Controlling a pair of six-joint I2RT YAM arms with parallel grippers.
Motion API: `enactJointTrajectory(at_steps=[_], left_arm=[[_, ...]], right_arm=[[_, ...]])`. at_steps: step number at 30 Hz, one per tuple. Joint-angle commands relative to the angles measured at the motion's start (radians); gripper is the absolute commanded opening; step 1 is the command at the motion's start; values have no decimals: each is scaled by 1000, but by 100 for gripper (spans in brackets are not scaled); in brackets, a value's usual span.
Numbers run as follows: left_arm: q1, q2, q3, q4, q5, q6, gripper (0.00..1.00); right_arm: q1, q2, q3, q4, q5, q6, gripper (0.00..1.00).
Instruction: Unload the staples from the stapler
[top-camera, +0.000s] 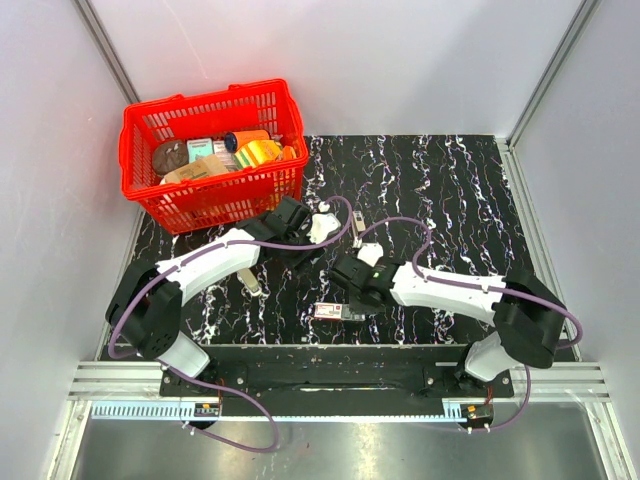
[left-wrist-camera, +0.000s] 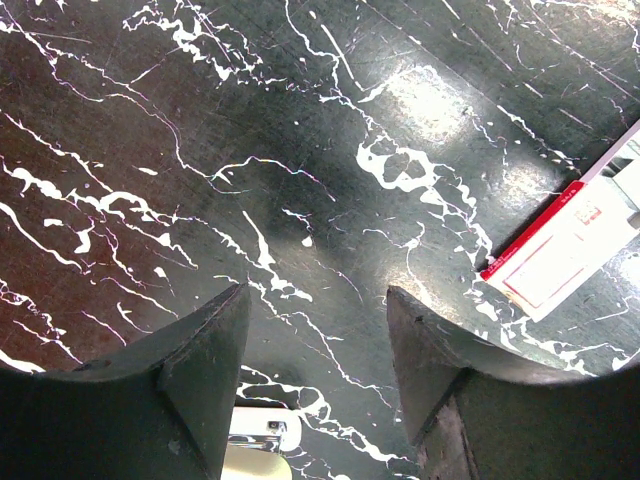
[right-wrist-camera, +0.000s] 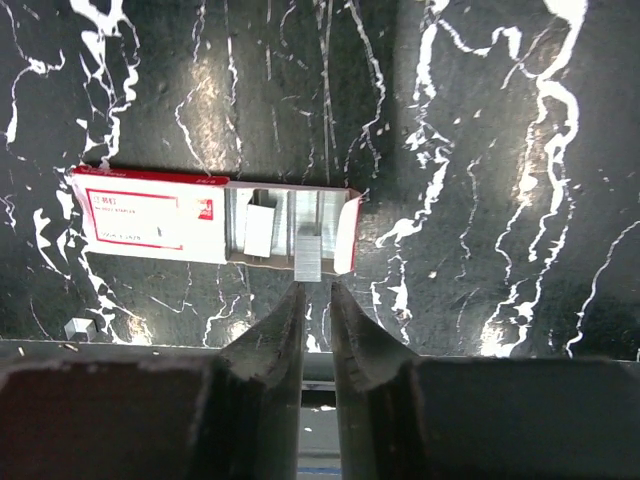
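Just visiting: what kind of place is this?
Probably a robot test cell: a left arm and right arm bolted to an aluminium rail, white walls around a black marble-patterned tabletop, a red basket of small items.

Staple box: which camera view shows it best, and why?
Right wrist view: the staple box shows whole and close, one end open with staples visible. Left wrist view cuts it off at the right edge; top external view shows it tiny.

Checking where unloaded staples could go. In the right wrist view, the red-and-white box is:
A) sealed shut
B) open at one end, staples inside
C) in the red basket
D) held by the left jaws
B: the box is open at its right end, silvery staples showing inside.
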Motion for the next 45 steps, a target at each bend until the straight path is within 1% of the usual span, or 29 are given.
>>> enactJointTrajectory(at_steps=[1, 4, 7, 13, 16, 25, 45], left_arm=[[4, -25, 26, 14, 26, -8, 61], [4, -27, 21, 14, 21, -4, 61], [4, -25, 20, 12, 21, -1, 61], [4, -19, 24, 12, 26, -2, 61], [4, -22, 24, 10, 24, -1, 61], [4, -22, 21, 10, 23, -2, 61], [4, -22, 7, 21, 23, -2, 61]], right_arm=[[-30, -25, -20, 15, 26, 1, 20], [-32, -5, -9, 9, 13, -9, 16], [-32, -23, -25, 21, -1, -15, 12], [-32, -136, -115, 120, -69, -30, 10], [-32, -153, -140, 140, -98, -36, 9], [-30, -55, -109, 158, -168, -76, 7], [-32, 15, -48, 130, -107, -133, 6]])
